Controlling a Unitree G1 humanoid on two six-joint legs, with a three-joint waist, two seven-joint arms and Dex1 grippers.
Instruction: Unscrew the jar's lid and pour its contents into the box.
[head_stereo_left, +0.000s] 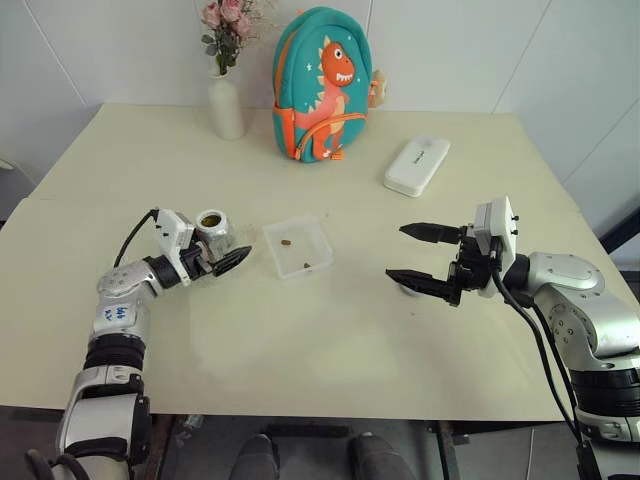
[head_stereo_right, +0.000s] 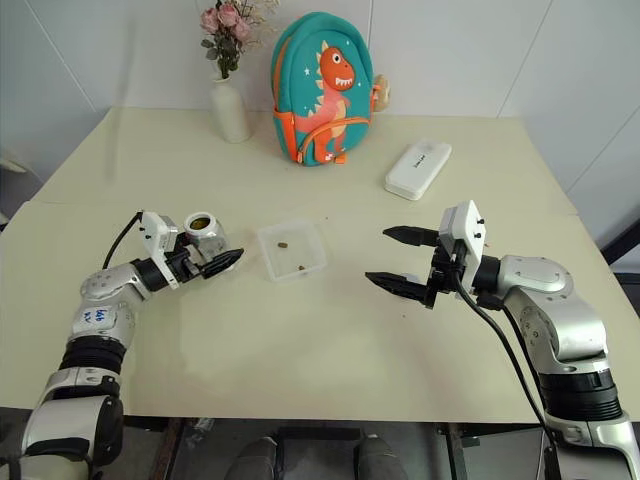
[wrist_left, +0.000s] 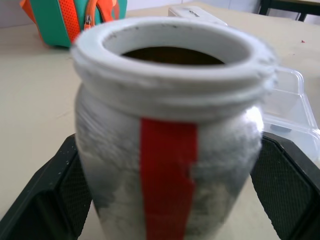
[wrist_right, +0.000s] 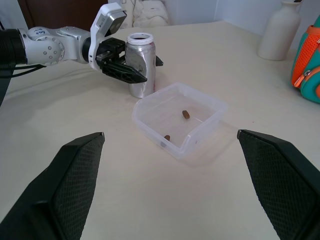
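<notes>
1. Jar (wrist_right: 140, 65) stands upright on the surface (head_stereo_left: 330, 350), mouth open and lid off, just beside the box (wrist_right: 177, 117) on the robot's left side of it.
2. It looks light and stiff, a small metallic cylinder with a red label strip; the smooth wall is likely slippery, so the best hold is across the body below the threaded neck, where the wall is straight.
3. Left tool (head_stereo_left: 222, 258) sits level around the jar, one black finger on each side of the body. In the left wrist view its pads (wrist_left: 287, 185) stand spread, with a gap to the wall on both sides, so nothing pinches the jar.
4. Right tool (head_stereo_left: 422, 258) hovers well apart on the far side of the box, its fingers spread wide and empty.
5. Box holds a few brown pellets (wrist_right: 185, 114) on its clear floor; it is thin plastic, probably light enough to slide if nudged.
6. A small silvery round thing (head_stereo_left: 408, 290) lies on the surface under the right tool, partly hidden; it may be the lid, but I cannot tell.
</notes>
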